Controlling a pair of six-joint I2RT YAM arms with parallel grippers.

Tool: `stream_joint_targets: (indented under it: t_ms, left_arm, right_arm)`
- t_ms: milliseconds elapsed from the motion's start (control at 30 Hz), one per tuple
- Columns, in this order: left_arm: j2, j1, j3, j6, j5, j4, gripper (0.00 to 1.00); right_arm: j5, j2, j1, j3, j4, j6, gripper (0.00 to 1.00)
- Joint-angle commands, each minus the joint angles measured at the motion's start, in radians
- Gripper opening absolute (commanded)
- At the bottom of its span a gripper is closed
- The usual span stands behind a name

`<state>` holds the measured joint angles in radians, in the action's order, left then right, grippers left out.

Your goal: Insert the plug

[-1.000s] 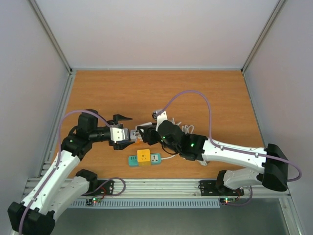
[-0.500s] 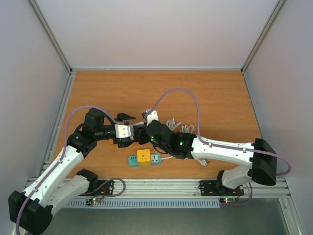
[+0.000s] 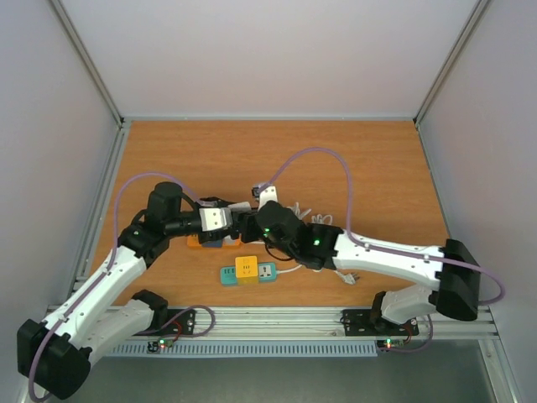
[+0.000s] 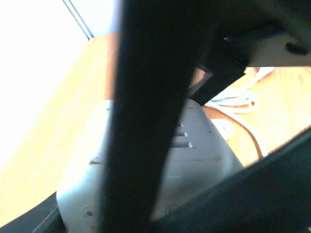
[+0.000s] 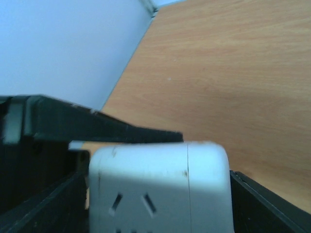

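You had the white socket block [image 5: 160, 189] near the table's centre, its face showing two slanted slots. Toward 6 o'clock from it, the teal power strip [image 3: 265, 273] lay flat, running 9 to 3, with a yellow block [image 3: 245, 267] seated on its middle. Loose white cable [image 3: 304, 211] lay toward 3 o'clock.

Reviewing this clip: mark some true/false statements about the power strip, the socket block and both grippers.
1. The teal power strip lies flat on the table, unheld. True.
2. A yellow block sits on that strip. True.
3. The left gripper and right gripper are at opposite table edges. False: they meet near the middle.
4. The socket block in the right wrist view is red. False: it is white, between the right gripper's dark fingers.
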<state>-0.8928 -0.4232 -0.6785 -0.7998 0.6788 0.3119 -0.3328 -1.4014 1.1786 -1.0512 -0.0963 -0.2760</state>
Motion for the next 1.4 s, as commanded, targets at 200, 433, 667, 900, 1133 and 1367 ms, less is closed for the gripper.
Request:
stream_joint_targets:
  t_ms: [200,433,667,900,1133,1367]
  left_arm:
    - [0.039,0.008,-0.003,0.312,0.291,-0.361,0.1]
    - [0.026,0.016,-0.047,0.552,0.451,-0.426,0.1]
    - [0.038,0.082,-0.098,0.697,0.607,-0.427,0.1]
    - [0.043,0.123,-0.124,0.776,0.71,-0.376,0.11]
    - [0.068,0.126,-0.123,0.711,0.735,-0.28,0.12]
    - [0.071,0.125,-0.121,0.702,0.746,-0.257,0.13]
  right_arm:
    - [0.559,0.356,-0.14,0.236,0.201,-0.132,0.96]
    - [0.531,0.485,-0.14,0.268,0.164,0.12,0.98]
    - [0.556,0.504,-0.14,0.336,0.311,0.547,0.98]
    - [0.752,0.453,-0.149,0.248,0.256,0.834,0.99]
    - [0.853,0.357,-0.163,0.138,0.203,0.884,0.97]
    - [0.902,0.303,-0.165,0.075,0.192,0.899,0.86]
